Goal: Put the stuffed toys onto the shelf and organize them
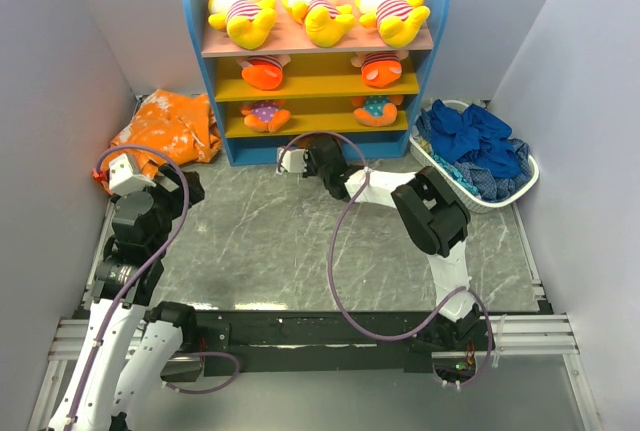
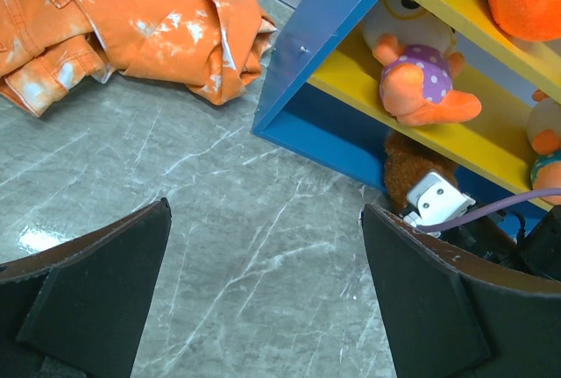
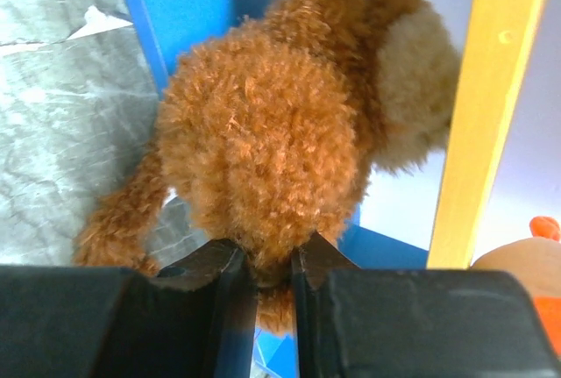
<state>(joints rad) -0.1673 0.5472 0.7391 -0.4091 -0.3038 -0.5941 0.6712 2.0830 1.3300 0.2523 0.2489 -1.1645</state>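
While overhead hides it, brown monkey [image 3: 263,150] between right jaws, wrist view

Shelf [image 1: 196,61]: blue side panels, pink top board, yellow lower boards; top-board toys [image 1: 318,6], three: yellow bodies, red-and-white striped shirts; middle-board toys [image 1: 263,73], two: orange limbs, red-and-white striped tops; lower-left toy [image 2: 419,80]: orange limbs, purple shirt with pale dots, whitish face; lower-right toy [image 1: 378,108]: orange limbs, teal dotted shirt; brown monkey [image 3: 263,141]: curly reddish-brown fur, paler tan face; cloth [image 1: 165,126]: orange, mottled white; heaped cloths [image 1: 480,146]: dark blue; basket [image 1: 528,176]: white; table [image 1: 270,241]: grey, marbled with white veins; left gripper [image 2: 265,220] and right gripper [image 3: 267,251]: black; cable [image 1: 333,261]: purple.
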